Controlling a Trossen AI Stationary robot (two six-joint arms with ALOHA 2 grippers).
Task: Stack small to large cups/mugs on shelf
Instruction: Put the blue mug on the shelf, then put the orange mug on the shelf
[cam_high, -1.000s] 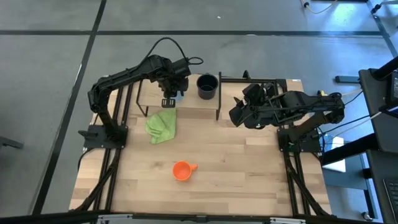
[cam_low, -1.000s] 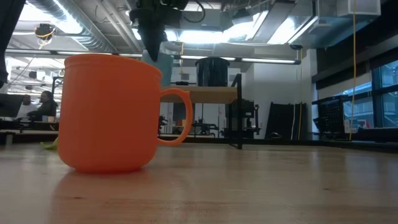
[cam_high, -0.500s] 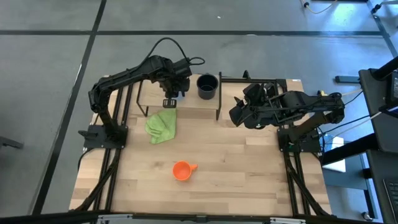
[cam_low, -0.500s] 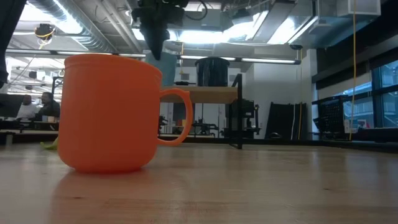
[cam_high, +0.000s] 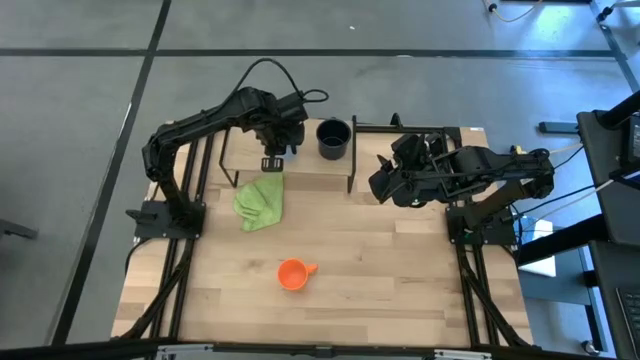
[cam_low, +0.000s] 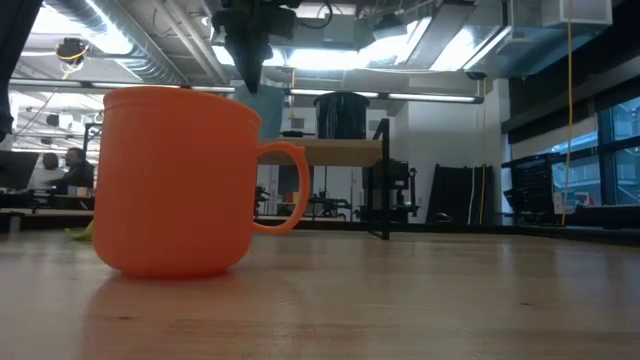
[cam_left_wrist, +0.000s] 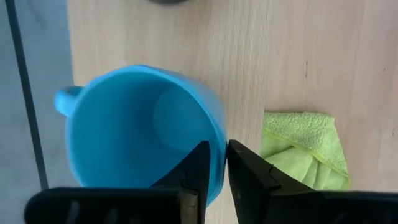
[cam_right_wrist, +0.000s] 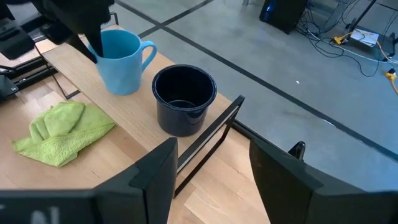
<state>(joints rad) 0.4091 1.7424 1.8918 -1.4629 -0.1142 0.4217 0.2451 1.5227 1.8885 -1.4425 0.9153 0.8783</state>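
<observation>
The light blue mug (cam_left_wrist: 137, 137) stands upright on the shelf (cam_high: 310, 165), beside the larger dark navy mug (cam_right_wrist: 183, 99). My left gripper (cam_left_wrist: 216, 152) points down over the blue mug, one finger inside it and one outside, on the side away from the handle (cam_left_wrist: 62, 99). A narrow gap shows between the fingers. The small orange mug (cam_high: 292, 273) stands on the tabletop near the front. My right gripper (cam_right_wrist: 211, 168) hangs open above the table, to the right of the shelf, holding nothing. My left gripper comes from above with its fingers astride the blue mug's rim (cam_left_wrist: 219, 134), opposite the handle, one finger inside and one outside. Whether the pads touch the wall I cannot tell. The mug stands upright with its base on the shelf.
A green cloth (cam_high: 260, 200) lies on the table at the shelf's front left, partly beneath its edge. The shelf's black legs (cam_right_wrist: 205, 134) stand between my right gripper and the mugs. Bare tabletop lies around the orange mug.
In the low view, my left gripper's fingers have parted a little at the blue mug's rim. The mug has stayed upright on the shelf.
</observation>
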